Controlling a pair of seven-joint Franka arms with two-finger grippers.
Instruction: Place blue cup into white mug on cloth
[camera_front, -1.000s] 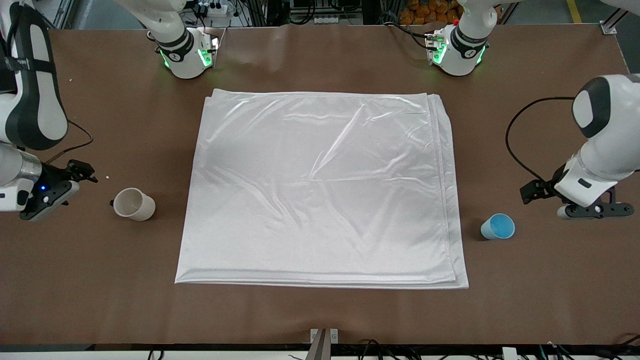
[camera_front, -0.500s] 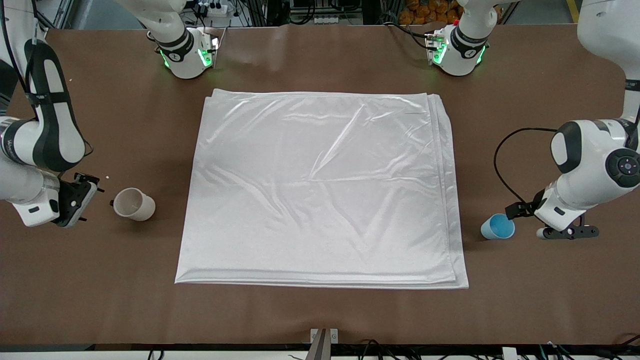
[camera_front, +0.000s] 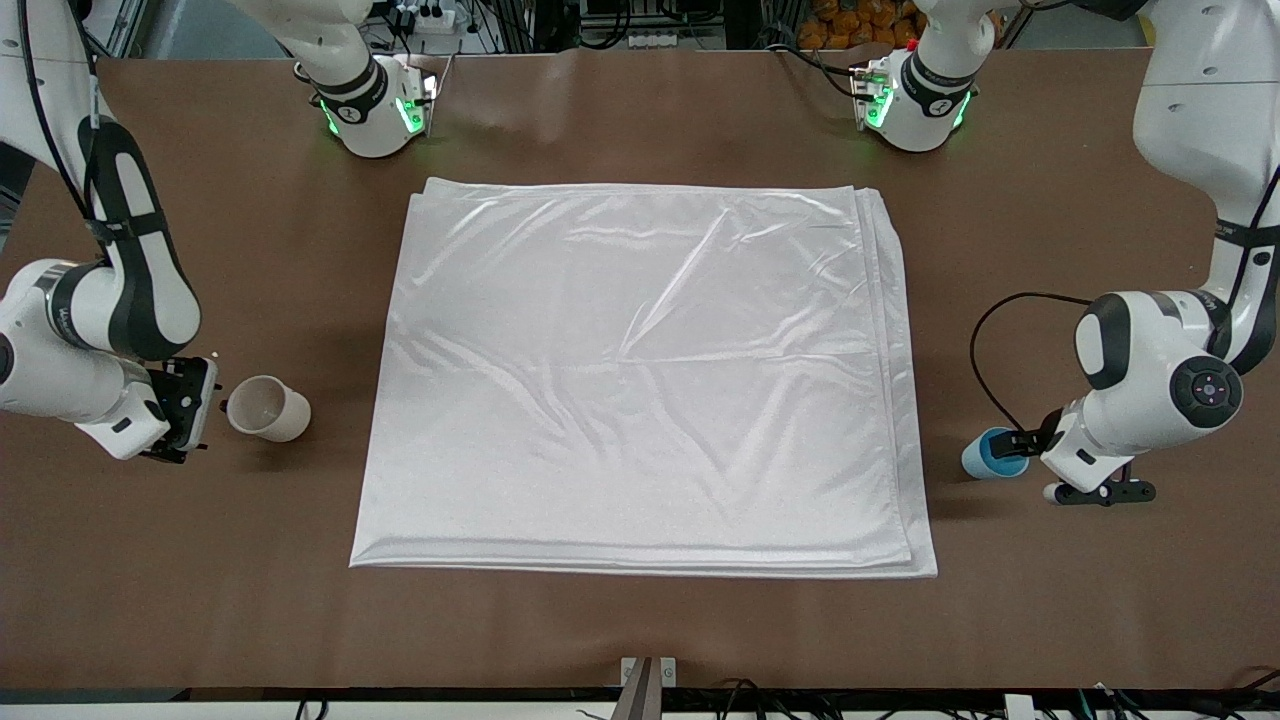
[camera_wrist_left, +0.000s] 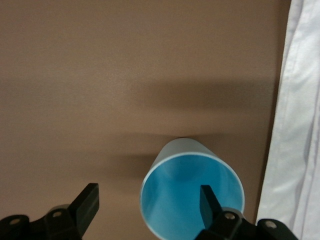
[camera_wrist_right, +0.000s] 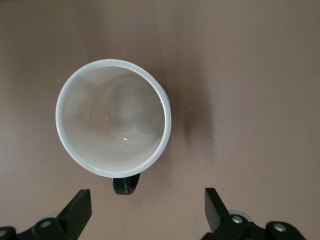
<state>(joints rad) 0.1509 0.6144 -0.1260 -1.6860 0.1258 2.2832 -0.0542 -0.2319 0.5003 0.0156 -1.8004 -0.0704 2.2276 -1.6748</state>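
Note:
The blue cup (camera_front: 983, 457) stands upright on the brown table, off the cloth, at the left arm's end; it also shows in the left wrist view (camera_wrist_left: 192, 195). My left gripper (camera_front: 1022, 441) is open over it, one finger (camera_wrist_left: 208, 200) above its opening, the other (camera_wrist_left: 86, 204) outside the rim (camera_wrist_left: 148, 202). The white mug (camera_front: 266, 408) stands upright at the right arm's end, also off the cloth. My right gripper (camera_front: 190, 405) is open beside it (camera_wrist_right: 148, 210), with the mug (camera_wrist_right: 113, 117) and its black handle (camera_wrist_right: 125, 185) just ahead of the fingers. The cloth (camera_front: 640, 370) lies flat between them.
The cloth's layered edge (camera_wrist_left: 295, 125) lies close beside the blue cup. A black cable (camera_front: 985, 340) loops from the left wrist over the table. Both arm bases (camera_front: 375, 110) with green lights stand farther from the front camera than the cloth.
Both arms have swung in and lowered. The left gripper has moved onto the blue cup and now hides part of it. The right gripper has closed in on the mug's handle side.

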